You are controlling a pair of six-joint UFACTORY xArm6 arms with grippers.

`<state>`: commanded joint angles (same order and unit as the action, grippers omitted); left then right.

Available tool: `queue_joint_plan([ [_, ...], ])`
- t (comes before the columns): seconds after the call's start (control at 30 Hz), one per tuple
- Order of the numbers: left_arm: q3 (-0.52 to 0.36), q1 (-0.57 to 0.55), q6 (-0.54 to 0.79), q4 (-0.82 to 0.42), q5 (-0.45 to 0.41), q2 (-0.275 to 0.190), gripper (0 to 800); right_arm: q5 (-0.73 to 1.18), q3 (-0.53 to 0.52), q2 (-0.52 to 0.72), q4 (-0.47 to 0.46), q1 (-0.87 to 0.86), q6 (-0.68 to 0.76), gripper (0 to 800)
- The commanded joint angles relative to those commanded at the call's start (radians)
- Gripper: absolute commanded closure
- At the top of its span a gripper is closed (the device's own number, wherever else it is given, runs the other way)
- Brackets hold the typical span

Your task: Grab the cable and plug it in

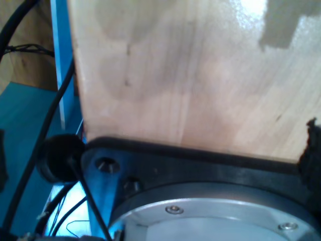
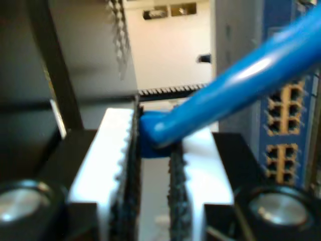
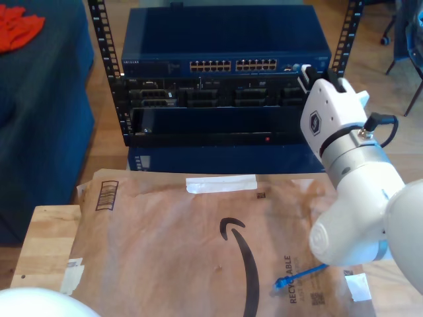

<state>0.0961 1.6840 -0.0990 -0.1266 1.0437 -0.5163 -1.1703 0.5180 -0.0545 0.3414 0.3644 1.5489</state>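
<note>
The cable [image 2: 241, 85] is a thin bright-blue cord. My second gripper [image 2: 155, 125] is shut on it, and the white fingers [image 2: 113, 150] with black toothed pads pinch it near its end. Rows of ports on the blue network switch [image 2: 283, 120] stand close beside the fingers. In the exterior view the white second arm rises at the right and its gripper [image 3: 307, 74] is up against the right end of the switch [image 3: 231, 65]. The cable's loose end [image 3: 296, 277] lies on the brown paper under the arm, with a small plug at its tip.
A brown paper mailer [image 3: 198, 231] covers the wooden table [image 3: 43, 238]. Black rack rails [image 3: 102, 39] frame the switch and the dark units [image 3: 218, 99] below it. A white rounded arm part [image 3: 33, 305] sits at the exterior view's lower left. The first wrist view faces a wooden board [image 1: 190, 75] and a metal arm base [image 1: 210, 211].
</note>
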Motion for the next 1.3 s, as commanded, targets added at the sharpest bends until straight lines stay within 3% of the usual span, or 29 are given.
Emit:
queue_joint_plan([
  [0.13, 0.0, 0.0, 0.0, 0.0, 0.0, 0.0, 0, -0.068, 0.046, -0.06, 0.112, 0.06, -0.006, 800],
  [0.3, 0.0, 0.0, 0.0, 0.0, 0.0, 0.0, 0, -0.104, 0.095, -0.152, 0.164, 0.064, -0.038, 800],
  [0.73, 0.0, 0.0, 0.0, 0.0, 0.0, 0.0, 0, -0.18, 0.279, -0.365, 0.23, 0.064, -0.043, 800],
  [1.3, 0.0, 0.0, 0.0, 0.0, 0.0, 0.0, 0, -0.172, 0.445, -0.506, 0.236, 0.08, -0.163, 800],
])
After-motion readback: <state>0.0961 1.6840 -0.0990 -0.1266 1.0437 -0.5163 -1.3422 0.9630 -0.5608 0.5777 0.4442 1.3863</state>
